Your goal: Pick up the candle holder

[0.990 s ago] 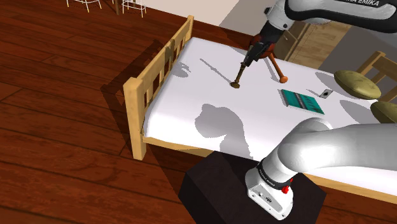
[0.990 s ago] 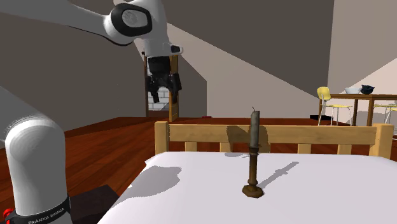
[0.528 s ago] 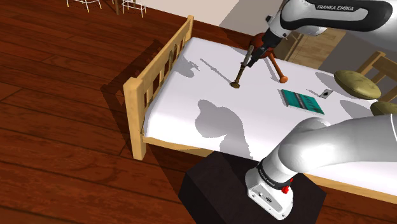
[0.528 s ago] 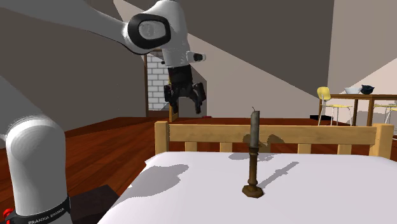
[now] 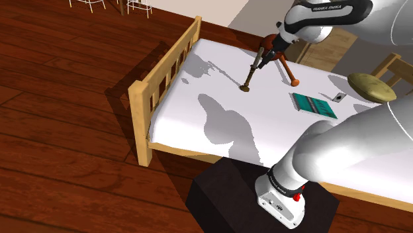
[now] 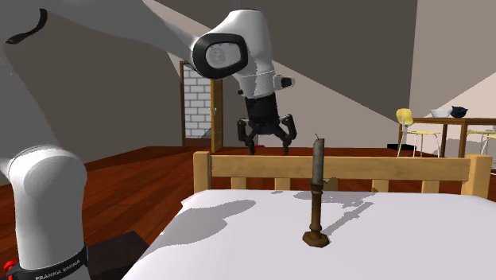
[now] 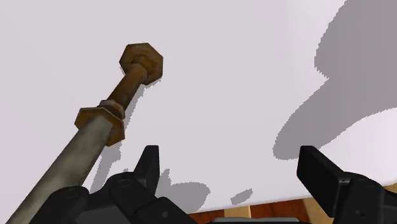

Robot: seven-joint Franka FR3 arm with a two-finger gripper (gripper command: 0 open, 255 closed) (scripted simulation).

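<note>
The candle holder (image 5: pixel 250 74), a thin brown stem on a hexagonal foot carrying a grey candle (image 6: pixel 318 159), stands upright on the white bed (image 5: pixel 198 79), close to the slatted wooden end rail (image 6: pixel 381 167) and with bare sheet all around its foot. The gripper (image 6: pixel 267 145) hangs in the air about level with the candle's top, on the second exterior view's left of it and apart from it; its two fingers are spread wide and clasp nothing. From the wrist view the holder (image 7: pixel 121 102) runs alongside one finger, outside the gap between the two, and nothing but sheet and the arm's shadow lies between them. In the shoulder view a reddish-brown thing with a slanting leg ending in a knob (image 5: pixel 294 83) stands just behind the holder, near the hand. Farther along the bed lie a teal book (image 5: pixel 314 104) and a small grey card (image 5: pixel 339 98), well apart from the holder. An oval olive cushion (image 5: pixel 372 86) lies on the bed, toward its other end. Beyond the rail, a yellow chair (image 6: pixel 413 127) stands by a table (image 6: pixel 469 122) on the dark wood floor (image 5: pixel 66 99).
</note>
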